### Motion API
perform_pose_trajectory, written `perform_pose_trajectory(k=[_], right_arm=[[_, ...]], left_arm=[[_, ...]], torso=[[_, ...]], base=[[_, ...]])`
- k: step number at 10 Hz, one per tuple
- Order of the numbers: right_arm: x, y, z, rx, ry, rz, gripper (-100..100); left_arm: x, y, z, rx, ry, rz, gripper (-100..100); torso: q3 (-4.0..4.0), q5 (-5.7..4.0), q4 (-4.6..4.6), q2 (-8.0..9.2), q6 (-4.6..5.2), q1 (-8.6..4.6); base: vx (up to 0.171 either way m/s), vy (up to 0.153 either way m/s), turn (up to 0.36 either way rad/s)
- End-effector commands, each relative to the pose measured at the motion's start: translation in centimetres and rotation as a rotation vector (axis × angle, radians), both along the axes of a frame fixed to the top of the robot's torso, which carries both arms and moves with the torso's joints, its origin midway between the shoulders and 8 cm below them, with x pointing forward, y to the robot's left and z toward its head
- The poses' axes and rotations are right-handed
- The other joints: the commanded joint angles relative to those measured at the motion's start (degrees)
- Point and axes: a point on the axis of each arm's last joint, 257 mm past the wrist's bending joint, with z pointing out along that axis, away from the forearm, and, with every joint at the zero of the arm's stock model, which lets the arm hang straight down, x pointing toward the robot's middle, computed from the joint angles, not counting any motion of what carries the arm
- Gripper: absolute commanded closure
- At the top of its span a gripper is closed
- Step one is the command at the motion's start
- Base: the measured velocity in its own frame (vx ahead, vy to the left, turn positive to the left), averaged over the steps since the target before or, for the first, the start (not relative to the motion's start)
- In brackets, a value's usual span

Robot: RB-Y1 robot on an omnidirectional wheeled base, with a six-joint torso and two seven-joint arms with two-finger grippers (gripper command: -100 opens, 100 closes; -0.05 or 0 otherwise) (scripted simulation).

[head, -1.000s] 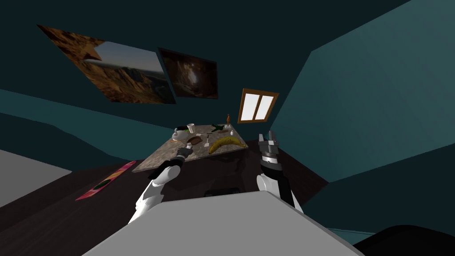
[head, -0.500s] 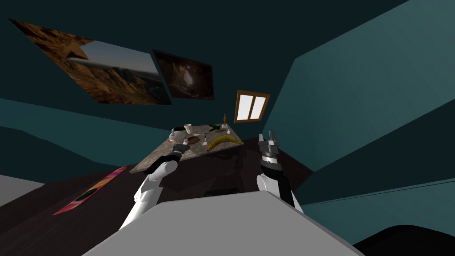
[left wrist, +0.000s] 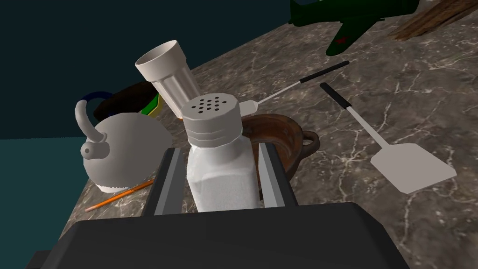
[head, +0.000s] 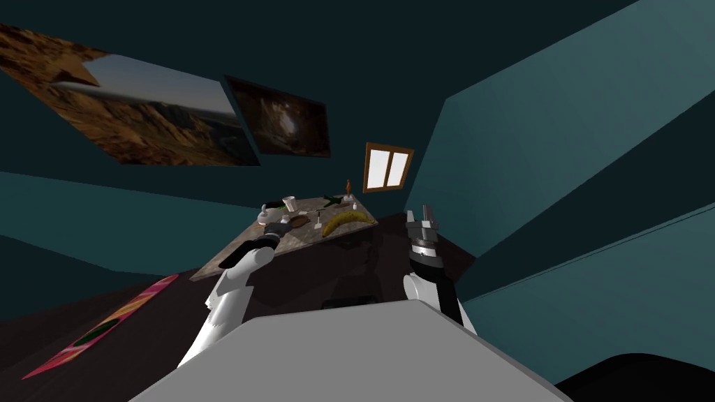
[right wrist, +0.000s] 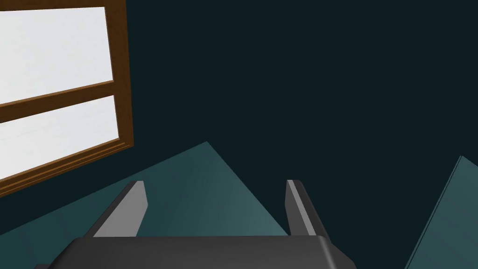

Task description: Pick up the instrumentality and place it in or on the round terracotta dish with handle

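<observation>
My left gripper (left wrist: 219, 150) is shut on a white shaker (left wrist: 215, 140) with a perforated lid, its fingers pressing the shaker's two sides. Just beyond the shaker sits the round brown terracotta dish (left wrist: 293, 135) with a small loop handle, partly hidden by the shaker. In the head view the left gripper (head: 283, 225) hovers over the marbled table (head: 230, 255), close beside the dish (head: 300, 221). To the table's right my right gripper (head: 423, 211) is raised, open and holding nothing.
A white kettle (left wrist: 126, 149) and a ribbed white cup (left wrist: 168, 74) stand close to the shaker. Two spatulas (left wrist: 406, 163) (left wrist: 298, 81), an orange pencil (left wrist: 121, 194) and a green toy plane (left wrist: 354, 18) lie around the dish. A banana (head: 347, 220) lies further right, a skateboard (head: 98, 328) on the floor.
My left hand has reached further across the table with the shaker, closing on the dish. The head view has swung, sliding the table and pictures leftward. The right arm stays put.
</observation>
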Motion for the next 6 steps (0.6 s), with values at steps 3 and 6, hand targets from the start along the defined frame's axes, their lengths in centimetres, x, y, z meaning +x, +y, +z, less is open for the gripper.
perform_pose_trajectory(k=[3,6], right_arm=[[0.0,0.0,0.0,0.000,0.000,0.000,0],[0.0,0.0,0.0,0.000,0.000,0.000,0]], left_arm=[[0.1,3.1,1.3,0.005,0.000,0.063,100],[-0.2,5.6,1.6,0.010,0.015,0.116,100]], torso=[[-0.08,0.04,-0.03,-0.13,0.01,0.07],[-0.18,0.08,-0.07,-0.31,-0.03,0.19]], base=[[0.023,0.040,-0.115],[0.059,0.054,-0.090]])
